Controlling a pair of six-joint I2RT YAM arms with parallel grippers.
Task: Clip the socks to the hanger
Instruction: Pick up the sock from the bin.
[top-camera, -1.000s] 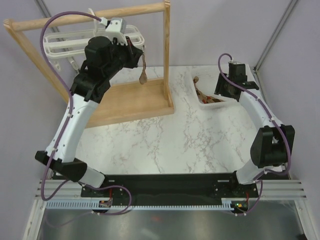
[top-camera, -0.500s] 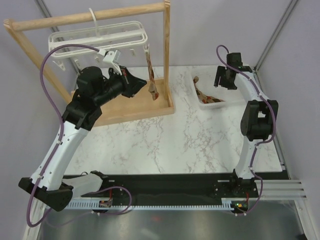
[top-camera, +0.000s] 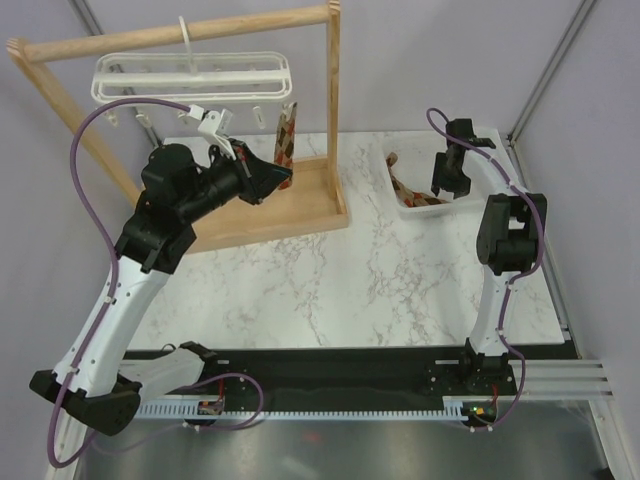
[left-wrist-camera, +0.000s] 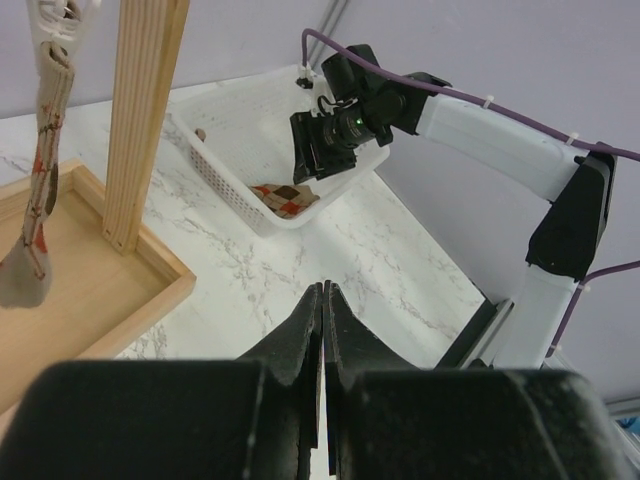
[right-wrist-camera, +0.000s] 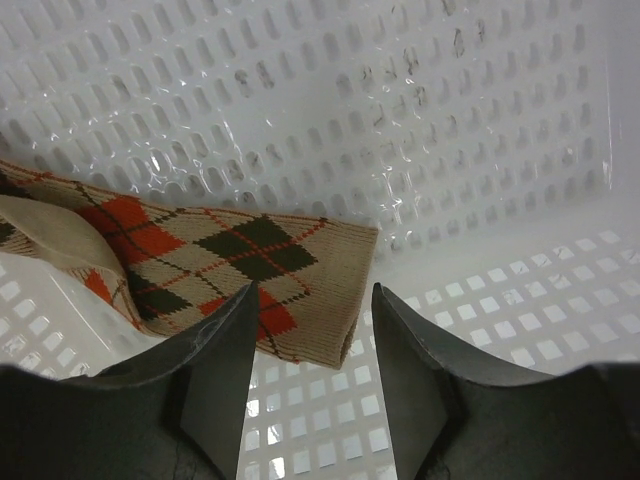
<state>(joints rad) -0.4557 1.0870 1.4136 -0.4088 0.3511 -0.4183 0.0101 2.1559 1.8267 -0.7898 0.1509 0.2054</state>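
Note:
One argyle sock (top-camera: 285, 136) hangs from a clip at the right end of the white hanger (top-camera: 190, 75), which hangs on the wooden rack. It also shows in the left wrist view (left-wrist-camera: 40, 170). My left gripper (top-camera: 282, 178) is shut and empty, just below and near that sock; its closed tips show in the left wrist view (left-wrist-camera: 322, 290). The second sock (right-wrist-camera: 250, 255) lies in the white perforated basket (top-camera: 400, 205). My right gripper (right-wrist-camera: 310, 300) is open inside the basket, with its jaws on either side of the sock's cuff, just above it.
The wooden rack has a post (top-camera: 332, 110) and a tray base (top-camera: 260, 205) at the back left. The basket wall (right-wrist-camera: 400, 100) closes in ahead of the right gripper. The marble tabletop (top-camera: 350, 280) lies between the arms.
My left gripper has let go of the first sock, which now hangs from the clip, and has drawn back down from the hanger. My right gripper has moved down into the basket.

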